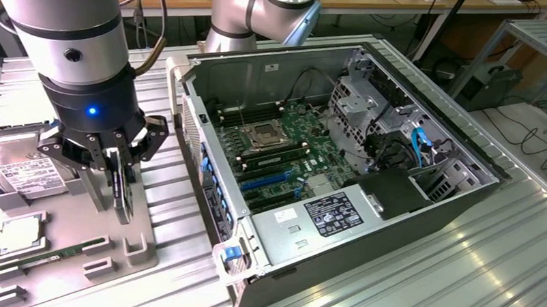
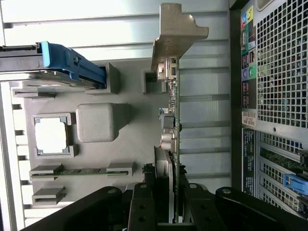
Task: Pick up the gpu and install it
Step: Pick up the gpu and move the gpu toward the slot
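The gpu [image 1: 123, 189] is a thin dark card standing on edge over the grey fixture tray [image 1: 69, 283] at the exterior view's left. My gripper [image 1: 118, 163] hangs straight down over it, with black fingers [image 1: 146, 145] pressed on both faces of the card's upper edge. In the wrist view the gpu [image 2: 174, 120] runs edge-on away from my gripper [image 2: 168, 195], its green board side showing and its silver bracket [image 2: 175, 38] at the far end. I cannot tell whether the card's lower edge touches the tray.
The open computer case [image 1: 437, 145] lies to the exterior view's right, with its motherboard [image 1: 292, 151] and blue slots [image 1: 265, 180] exposed. On the tray sit a hard drive [image 1: 22, 175], a processor [image 1: 20, 230] and a RAM stick [image 1: 51, 255]. A grey holder block [image 1: 138, 250] stands below the card.
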Robot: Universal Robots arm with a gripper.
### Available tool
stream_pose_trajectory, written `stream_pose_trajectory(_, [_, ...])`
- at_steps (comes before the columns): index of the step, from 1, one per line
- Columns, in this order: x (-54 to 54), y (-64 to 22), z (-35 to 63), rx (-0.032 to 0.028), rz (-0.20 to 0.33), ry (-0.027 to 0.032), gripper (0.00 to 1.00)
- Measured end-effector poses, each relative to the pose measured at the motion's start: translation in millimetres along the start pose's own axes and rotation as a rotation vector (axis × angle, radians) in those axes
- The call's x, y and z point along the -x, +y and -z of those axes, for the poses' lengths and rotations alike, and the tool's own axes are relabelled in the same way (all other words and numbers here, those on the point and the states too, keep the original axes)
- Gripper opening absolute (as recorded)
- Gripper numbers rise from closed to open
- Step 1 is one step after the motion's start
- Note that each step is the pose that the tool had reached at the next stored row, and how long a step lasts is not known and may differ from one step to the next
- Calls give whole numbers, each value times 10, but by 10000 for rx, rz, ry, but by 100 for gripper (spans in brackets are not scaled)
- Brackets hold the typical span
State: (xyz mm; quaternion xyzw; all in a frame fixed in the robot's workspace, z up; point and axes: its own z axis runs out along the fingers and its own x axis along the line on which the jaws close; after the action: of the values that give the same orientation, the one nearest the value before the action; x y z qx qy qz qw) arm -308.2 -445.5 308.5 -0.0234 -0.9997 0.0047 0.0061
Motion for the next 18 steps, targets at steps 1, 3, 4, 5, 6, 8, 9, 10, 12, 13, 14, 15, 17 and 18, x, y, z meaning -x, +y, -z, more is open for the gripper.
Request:
stream_pose_trajectory(1, [1,0,2,0,0,0,28])
stream_pose_trajectory(3, [1,0,8,0,0,2,28])
stream_pose_trajectory(4, [2,0,15,-1,0,3,28])
stream_pose_trajectory(5, [3,0,18,0,0,4,28])
stream_pose_trajectory(6, [3,0,22,0,0,4,28])
stream_pose_trajectory(8, [4,0,29,0,0,5,28])
stream_pose_trajectory(9, [5,0,34,0,0,5,28])
stream_pose_trajectory(10, [5,0,39,0,0,5,28])
stream_pose_trajectory(12, [6,0,49,0,0,6,28])
stream_pose_trajectory(13, [6,0,53,0,0,7,28])
stream_pose_trajectory(14, [7,0,57,0,0,7,28])
stream_pose_trajectory(15, [7,0,61,0,0,7,28])
stream_pose_trajectory(17, [7,0,71,0,0,7,28])
stream_pose_trajectory(18, [8,-1,76,-1,0,8,28])
